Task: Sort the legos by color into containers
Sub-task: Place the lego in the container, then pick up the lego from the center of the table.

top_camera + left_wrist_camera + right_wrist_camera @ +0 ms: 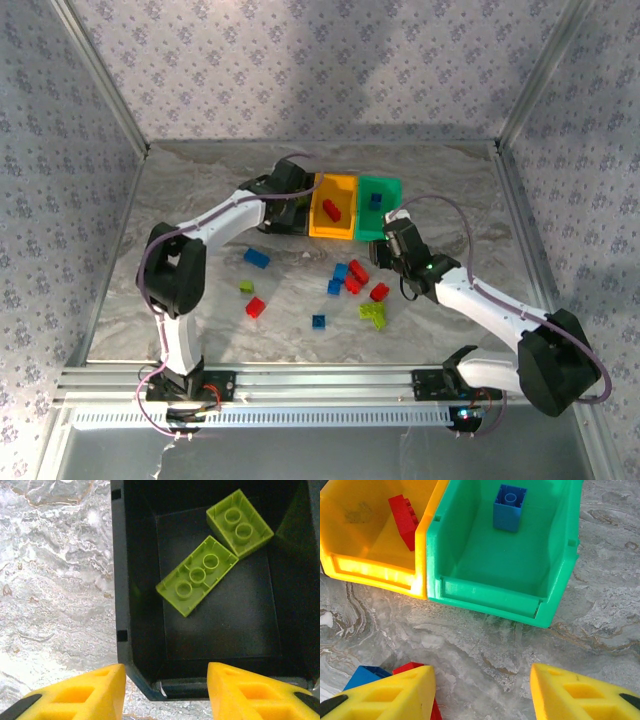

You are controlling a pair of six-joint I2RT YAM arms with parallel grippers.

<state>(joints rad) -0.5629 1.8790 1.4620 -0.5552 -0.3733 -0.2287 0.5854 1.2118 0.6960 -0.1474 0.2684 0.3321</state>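
Marbled table (200,180), black bin (122,580), yellow bin (370,570), green bin (490,592) in row, loose legos (257,258) scattered

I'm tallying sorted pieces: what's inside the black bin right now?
Two lime green bricks, a longer one and a shorter one, lie on the black bin's floor. Overhead, the left arm covers most of it.

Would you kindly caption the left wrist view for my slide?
Left gripper open above the black bin, two lime green bricks lying inside.
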